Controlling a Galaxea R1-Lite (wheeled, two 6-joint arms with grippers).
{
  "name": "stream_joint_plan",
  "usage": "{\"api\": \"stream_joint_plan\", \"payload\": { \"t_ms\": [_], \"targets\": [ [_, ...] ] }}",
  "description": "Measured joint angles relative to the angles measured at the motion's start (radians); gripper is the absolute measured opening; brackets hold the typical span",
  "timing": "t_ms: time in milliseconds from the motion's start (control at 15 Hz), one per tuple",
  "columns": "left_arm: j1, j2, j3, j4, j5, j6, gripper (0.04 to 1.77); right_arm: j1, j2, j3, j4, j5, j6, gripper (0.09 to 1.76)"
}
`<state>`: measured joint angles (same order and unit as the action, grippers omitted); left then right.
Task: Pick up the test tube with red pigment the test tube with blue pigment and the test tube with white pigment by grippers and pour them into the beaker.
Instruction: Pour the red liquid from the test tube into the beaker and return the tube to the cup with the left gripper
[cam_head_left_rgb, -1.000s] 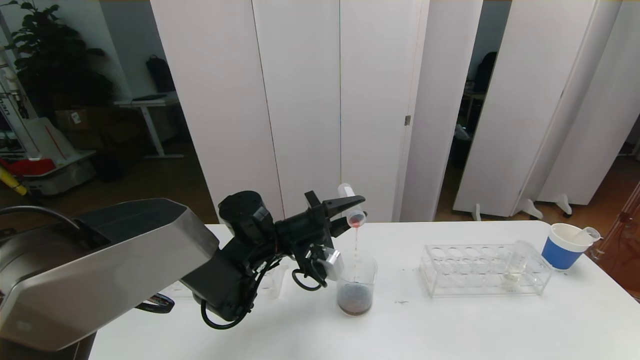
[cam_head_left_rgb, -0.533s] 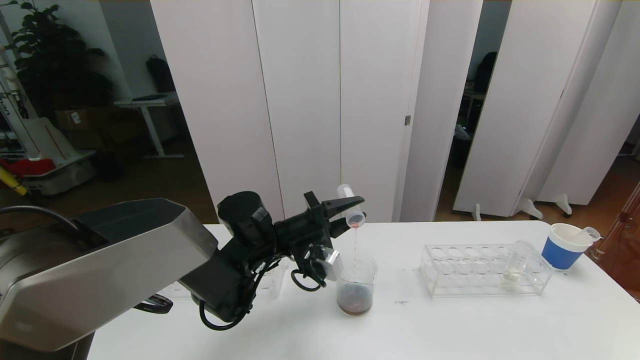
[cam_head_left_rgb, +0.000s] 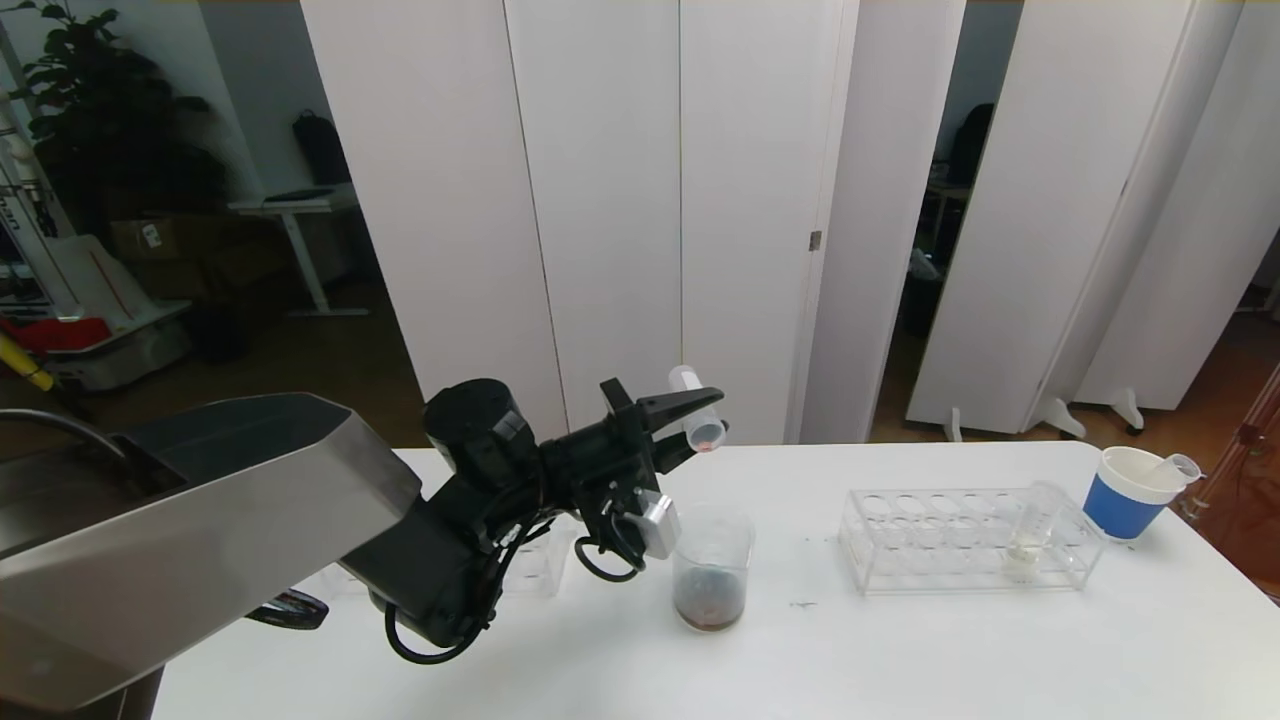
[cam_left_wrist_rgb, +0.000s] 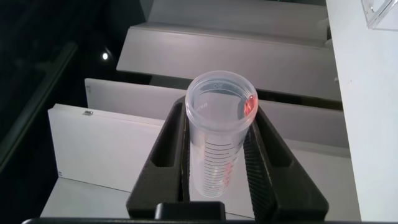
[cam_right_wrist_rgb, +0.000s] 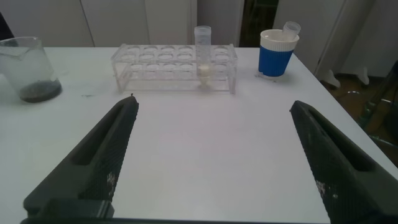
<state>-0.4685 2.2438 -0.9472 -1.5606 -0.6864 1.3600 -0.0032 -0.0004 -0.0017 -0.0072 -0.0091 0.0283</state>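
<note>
1. Left pincer is clamped around the test tube with red pigment, holding it tipped mouth-down above the beaker and a little to its left. In the left wrist view the tube looks nearly empty, with only a red trace at its lip.
2. That tube looks light, stiff, smooth and likely slippery. The grip sits on its middle, which seems the safest place; squeezing hard could crack it.
3. The beaker stands upright on the white desk, with dark reddish-brown liquid at its bottom. It is clear, wide and probably fragile, so it is best left where it stands.
4. To the right, a clear rack holds the test tube with white pigment upright near its right end. The tube is small and light, and its upper part, above the rack, offers the clearest hold.
5. A blue and white paper cup stands near the desk's far right corner with a small clear tube leaning in it.
6. Right pincer hovers low over the desk's right side, jaws spread wide, holding nothing.
7. Behind the smooth, flat desk stand white panels; an office area with a plant lies far left.
</note>
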Motion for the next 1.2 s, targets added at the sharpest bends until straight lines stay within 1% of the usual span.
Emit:
{"api": "stream_joint_plan", "payload": {
  "t_ms": [133, 267, 400, 467, 533, 667, 800, 1000, 1067, 1200],
  "targets": [
    [-0.002, -0.009, 0.006, -0.001, 0.001, -0.013, 0.59, 0.0, 0.0, 0.0, 0.0, 0.0, 0.0, 1.75],
    [-0.003, -0.022, 0.011, 0.009, 0.006, -0.082, 0.59, 0.0, 0.0, 0.0, 0.0, 0.0, 0.0, 1.75],
    [-0.007, -0.037, 0.012, 0.051, 0.033, -0.138, 0.59, 0.0, 0.0, 0.0, 0.0, 0.0, 0.0, 1.75],
    [-0.008, -0.048, 0.011, 0.077, 0.06, -0.168, 0.59, 0.0, 0.0, 0.0, 0.0, 0.0, 0.0, 1.75],
    [-0.009, -0.059, 0.011, 0.1, 0.108, -0.202, 0.59, 0.0, 0.0, 0.0, 0.0, 0.0, 0.0, 1.75],
    [-0.013, -0.086, 0.005, 0.154, 0.227, -0.301, 0.59, 0.0, 0.0, 0.0, 0.0, 0.0, 0.0, 1.75],
    [-0.02, -0.11, -0.001, 0.174, 0.327, -0.397, 0.59, 0.0, 0.0, 0.0, 0.0, 0.0, 0.0, 1.75],
    [-0.021, -0.156, 0.013, 0.214, 0.494, -0.599, 0.59, 0.0, 0.0, 0.0, 0.0, 0.0, 0.0, 1.75],
    [-0.02, -0.177, 0.019, 0.249, 0.571, -0.674, 0.59, 0.0, 0.0, 0.0, 0.0, 0.0, 0.0, 1.75],
    [-0.016, -0.215, 0.025, 0.319, 0.712, -0.785, 0.59, 0.0, 0.0, 0.0, 0.0, 0.0, 0.0, 1.75]
  ]
}}
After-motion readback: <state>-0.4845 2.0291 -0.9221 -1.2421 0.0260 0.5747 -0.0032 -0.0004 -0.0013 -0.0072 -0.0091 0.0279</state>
